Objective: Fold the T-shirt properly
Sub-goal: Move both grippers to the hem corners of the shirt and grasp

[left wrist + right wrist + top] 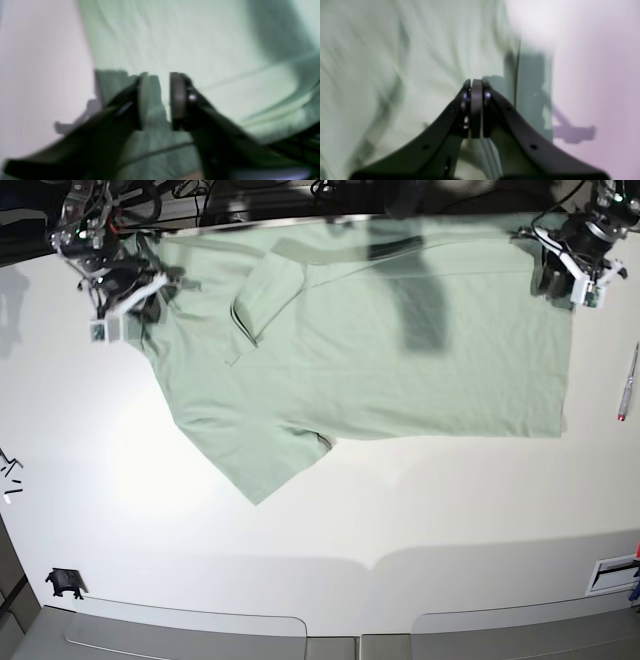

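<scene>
The pale mint-green T-shirt (400, 370) lies spread flat across the far half of the white table (330, 520), one sleeve pointing toward the near left. At its far right corner my left gripper (547, 280) hovers; in the left wrist view this gripper (163, 100) stands open, with nothing between its fingers. My right gripper (150, 302) sits at the shirt's far left corner. In the right wrist view the right gripper (476, 86) has its pads pressed together, with the T-shirt (395, 62) bunched under them.
A red-and-white pen (628, 380) lies by the table's right edge. Near the front left corner sits a small black object (65, 583), and a few black bits (10, 470) lie at the left edge. Cables and arm bases line the far side.
</scene>
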